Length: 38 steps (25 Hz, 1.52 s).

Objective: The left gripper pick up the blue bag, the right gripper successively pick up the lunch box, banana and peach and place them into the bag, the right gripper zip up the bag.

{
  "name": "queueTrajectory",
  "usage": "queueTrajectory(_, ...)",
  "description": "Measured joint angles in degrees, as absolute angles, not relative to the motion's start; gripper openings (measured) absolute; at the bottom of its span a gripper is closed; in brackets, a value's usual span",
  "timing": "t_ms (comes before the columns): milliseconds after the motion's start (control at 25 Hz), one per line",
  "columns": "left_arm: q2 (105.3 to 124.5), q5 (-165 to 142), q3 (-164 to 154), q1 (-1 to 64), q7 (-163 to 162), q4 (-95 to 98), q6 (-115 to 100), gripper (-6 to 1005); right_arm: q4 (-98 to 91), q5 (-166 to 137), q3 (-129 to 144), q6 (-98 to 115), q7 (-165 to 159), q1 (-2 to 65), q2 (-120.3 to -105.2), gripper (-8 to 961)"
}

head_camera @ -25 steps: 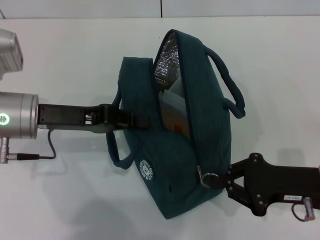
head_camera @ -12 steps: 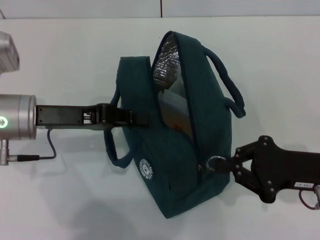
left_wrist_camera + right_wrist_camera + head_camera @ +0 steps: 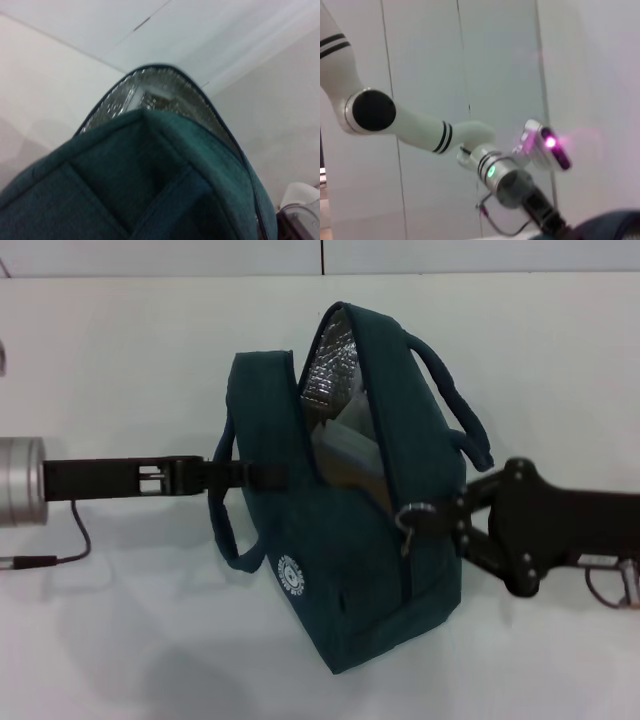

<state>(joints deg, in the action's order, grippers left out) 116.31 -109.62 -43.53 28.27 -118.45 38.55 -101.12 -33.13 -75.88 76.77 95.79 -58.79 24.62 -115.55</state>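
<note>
One blue bag [image 3: 350, 540] is sitting mid-table [image 3: 120, 640], soft fabric sagging around its load, mouth gaping at the far end. Probably light but floppy, so it needs bracing while zipped. Left gripper [image 3: 268, 476] is opening, letting go of the bag's side panel. Right gripper [image 3: 448, 520] is pinching the single zipper pull [image 3: 412, 514], the only sensible grab point. One pale lunch box [image 3: 345, 440] is showing inside; banana and peach aren't visible.
</note>
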Motion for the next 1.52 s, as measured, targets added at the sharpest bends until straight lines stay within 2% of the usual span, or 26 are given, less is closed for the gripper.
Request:
queueTrajectory(280,115.95,-105.6,-36.8,25.9,-111.6,38.8,-102.7,670,-34.8,-71.8,75.2,95.1,-58.9,27.6,-115.43,13)
queueTrajectory(600,115.40,-103.8,-35.4,24.9,-109.7,38.5,-105.8,884,-33.7,-71.4,73.6,89.9,-60.9,33.7,-115.73,15)
queueTrajectory(1120,113.56,-102.2,-31.2,22.1,-110.9,39.2,-106.6,879,-32.8,-66.7,83.3,87.9,-60.8,42.1,-116.19,18)
queueTrajectory(1520,112.72,-106.3,-31.1,19.0,-114.3,44.0,-110.1,862,-33.2,-60.3,90.5,81.2,-60.3,43.3,-116.19,21)
